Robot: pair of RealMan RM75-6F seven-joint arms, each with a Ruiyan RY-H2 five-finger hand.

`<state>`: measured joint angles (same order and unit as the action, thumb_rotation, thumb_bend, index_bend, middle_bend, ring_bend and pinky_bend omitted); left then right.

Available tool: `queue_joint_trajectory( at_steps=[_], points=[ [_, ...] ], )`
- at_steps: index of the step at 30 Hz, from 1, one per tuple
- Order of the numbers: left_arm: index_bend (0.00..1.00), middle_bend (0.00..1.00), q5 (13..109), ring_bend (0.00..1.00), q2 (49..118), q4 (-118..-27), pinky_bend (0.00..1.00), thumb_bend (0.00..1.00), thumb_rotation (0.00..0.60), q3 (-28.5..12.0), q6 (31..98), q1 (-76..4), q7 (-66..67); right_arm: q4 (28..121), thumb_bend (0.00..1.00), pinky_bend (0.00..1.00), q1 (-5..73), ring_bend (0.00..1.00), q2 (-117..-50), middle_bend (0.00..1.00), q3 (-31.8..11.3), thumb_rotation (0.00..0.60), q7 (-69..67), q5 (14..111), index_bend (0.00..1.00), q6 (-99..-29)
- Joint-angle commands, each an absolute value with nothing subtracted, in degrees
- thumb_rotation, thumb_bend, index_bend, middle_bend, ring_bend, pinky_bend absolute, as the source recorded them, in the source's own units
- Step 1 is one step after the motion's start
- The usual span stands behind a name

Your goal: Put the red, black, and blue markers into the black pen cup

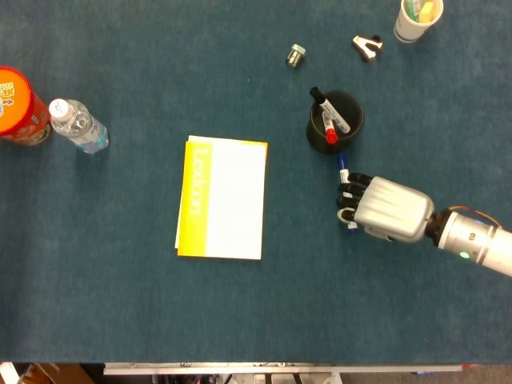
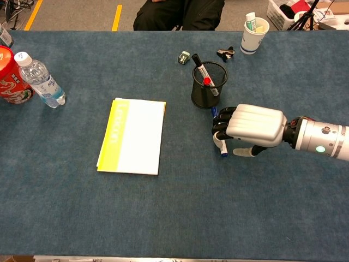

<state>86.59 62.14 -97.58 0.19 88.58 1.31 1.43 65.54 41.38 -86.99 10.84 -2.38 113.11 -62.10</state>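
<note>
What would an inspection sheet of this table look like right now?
Surface: dark blue felt-covered table.
Job's things: black mesh pen cup holds the red-capped marker and black-capped marker; blue-capped marker lies on the table beside the cup.
Clutter: yellow-and-white notebook, clear plastic water bottle, red snack canister, white paper cup, black-and-silver staple remover, small metal cap.
Hands: right hand over the blue marker, fingers curled at it; left not in view.
Cables: thin wires at the right hand's wrist; some on the floor at the far left.
Surroundings: seated person beyond the table.
</note>
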Motion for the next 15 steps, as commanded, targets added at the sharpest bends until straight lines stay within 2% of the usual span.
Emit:
queue_joint_trajectory(
  at_steps=[1, 15],
  points=[
    [0.17, 0.2, 86.6, 0.2, 62.1, -97.5, 0.2, 0.48, 0.6, 0.2, 88.5, 1.3, 1.3, 64.4, 0.27, 0.23, 41.4, 0.23, -88.0, 0.37, 11.0, 0.6, -2.0, 113.2, 0.45, -62.7],
    [0.17, 0.2, 86.4, 0.2, 62.0, -97.1, 0.2, 0.48, 0.6, 0.4, 88.3, 1.4, 0.7, 60.6, 0.27, 0.23, 41.4, 0.23, -90.7, 0.37, 11.6, 0.6, -0.6, 112.7, 0.45, -63.8]
  ],
)
